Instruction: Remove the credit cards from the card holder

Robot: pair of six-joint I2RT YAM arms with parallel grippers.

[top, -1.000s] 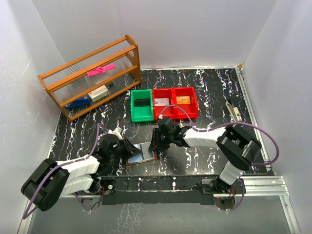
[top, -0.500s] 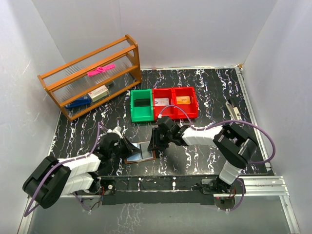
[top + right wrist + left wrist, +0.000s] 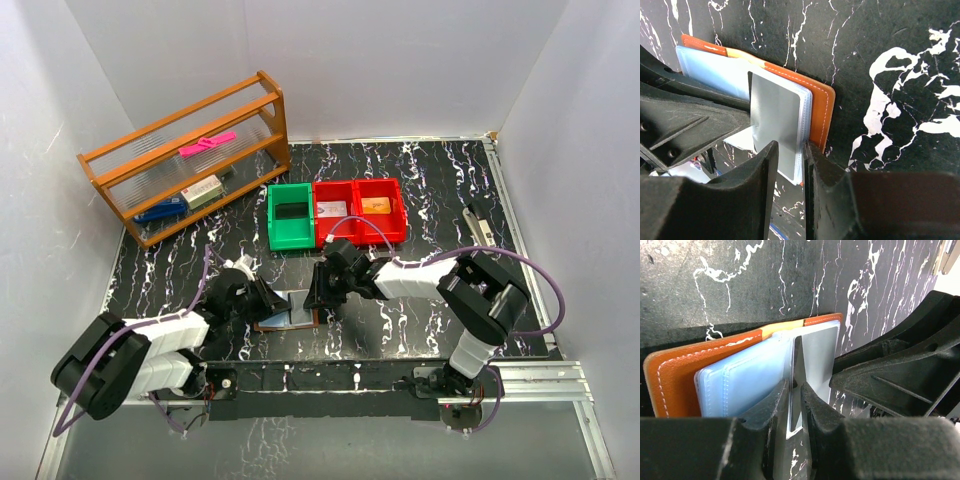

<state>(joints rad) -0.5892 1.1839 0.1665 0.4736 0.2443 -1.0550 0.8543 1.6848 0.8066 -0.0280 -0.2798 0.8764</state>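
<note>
The card holder [image 3: 292, 318] lies open near the table's front edge, brown leather with a pale blue inside. It shows in the left wrist view [image 3: 675, 380] and the right wrist view [image 3: 821, 107]. A black credit card [image 3: 817, 352] sticks partly out of its pocket and also shows in the right wrist view [image 3: 775, 115]. My left gripper [image 3: 268, 302] is at the holder's left side; its jaws [image 3: 795, 386] are slightly open at the card's edge. My right gripper [image 3: 318, 298] is at the right side; its jaws [image 3: 791, 149] are part open at the holder's pocket edge.
A green bin [image 3: 292, 215] and a red double bin [image 3: 392, 222] stand behind the holder; the red one holds a pale card [image 3: 332, 208] and a gold-orange card [image 3: 376, 205]. A wooden rack [image 3: 190, 160] is at the back left. A small tool [image 3: 480, 228] lies at the right edge.
My left gripper has shifted slightly right and away, closer to the right gripper. The holder looks about as wide as before. The right arm has barely moved.
</note>
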